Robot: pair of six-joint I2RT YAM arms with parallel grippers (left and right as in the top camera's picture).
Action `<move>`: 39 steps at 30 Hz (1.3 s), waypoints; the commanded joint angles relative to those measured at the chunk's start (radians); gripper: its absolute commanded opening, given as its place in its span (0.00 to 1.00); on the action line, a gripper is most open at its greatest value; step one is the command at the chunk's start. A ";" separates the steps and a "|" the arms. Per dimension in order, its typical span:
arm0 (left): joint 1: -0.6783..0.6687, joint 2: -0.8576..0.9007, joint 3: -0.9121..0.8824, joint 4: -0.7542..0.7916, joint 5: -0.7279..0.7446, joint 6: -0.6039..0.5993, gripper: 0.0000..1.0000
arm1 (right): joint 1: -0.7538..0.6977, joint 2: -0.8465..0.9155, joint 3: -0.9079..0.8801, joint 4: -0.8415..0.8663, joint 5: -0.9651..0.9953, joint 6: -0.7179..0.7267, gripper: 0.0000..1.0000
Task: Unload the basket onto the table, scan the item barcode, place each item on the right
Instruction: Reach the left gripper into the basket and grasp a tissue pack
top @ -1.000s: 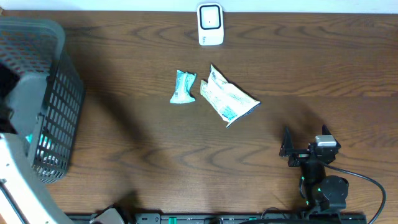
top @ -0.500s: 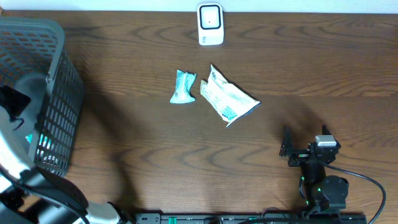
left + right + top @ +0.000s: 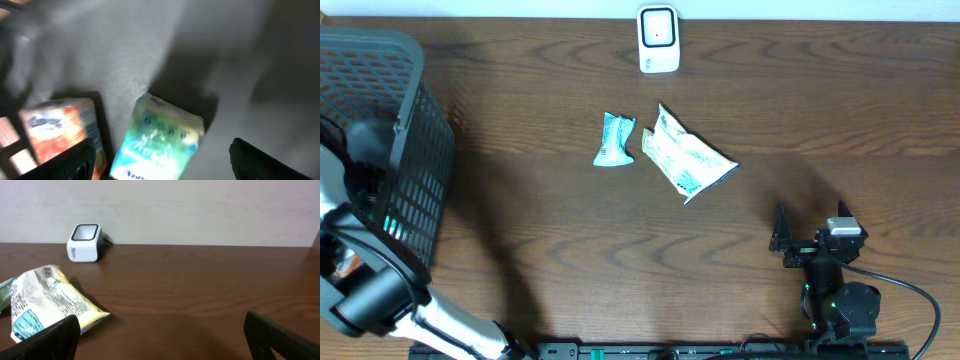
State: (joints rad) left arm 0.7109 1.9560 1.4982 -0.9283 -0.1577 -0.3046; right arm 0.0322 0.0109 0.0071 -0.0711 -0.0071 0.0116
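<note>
The left arm is seen reaching into the grey mesh basket [image 3: 415,150] at the left edge of the wooden table [image 3: 570,250]. In the blurred left wrist view the left gripper [image 3: 162,152] is shown with its jaws spread wide and nothing clamped; a teal-green packet [image 3: 160,137] is seen lying on the basket floor between the two dark fingers [image 3: 75,162], with a gap on either side. An orange packet [image 3: 60,130] is seen just beside it, against the basket wall. Near the middle of the table a small teal packet [image 3: 614,139] is laid, and just to its right a larger white pouch [image 3: 685,157] with teal print is found, close by but not clearly touching. The white scanner [image 3: 658,40] is stood at the far edge of the table, well apart from both, its window turned towards the arms. The right gripper [image 3: 160,325] is held low over the near right part of the table, jaws fully spread and empty, and is pointed towards the scanner, the white pouch and a pale wall [image 3: 200,210] behind.
</note>
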 commanded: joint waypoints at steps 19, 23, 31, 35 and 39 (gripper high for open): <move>0.004 0.064 0.016 -0.035 0.060 -0.034 0.54 | -0.002 -0.004 -0.002 -0.005 0.001 0.010 0.99; 0.004 0.004 0.051 -0.040 0.129 -0.034 0.53 | -0.002 -0.004 -0.002 -0.005 0.001 0.010 0.99; 0.005 -0.324 0.058 0.033 0.260 -0.050 0.47 | -0.002 -0.004 -0.002 -0.005 0.002 0.010 0.99; 0.005 -0.486 0.058 0.106 0.407 -0.092 0.47 | -0.002 -0.004 -0.002 -0.005 0.002 0.010 0.99; 0.005 -0.645 0.058 0.192 0.565 -0.208 0.47 | -0.002 -0.004 -0.002 -0.005 0.001 0.010 0.99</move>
State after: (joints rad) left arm 0.7120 1.4200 1.5379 -0.7746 0.2146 -0.4000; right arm 0.0322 0.0109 0.0071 -0.0708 -0.0071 0.0120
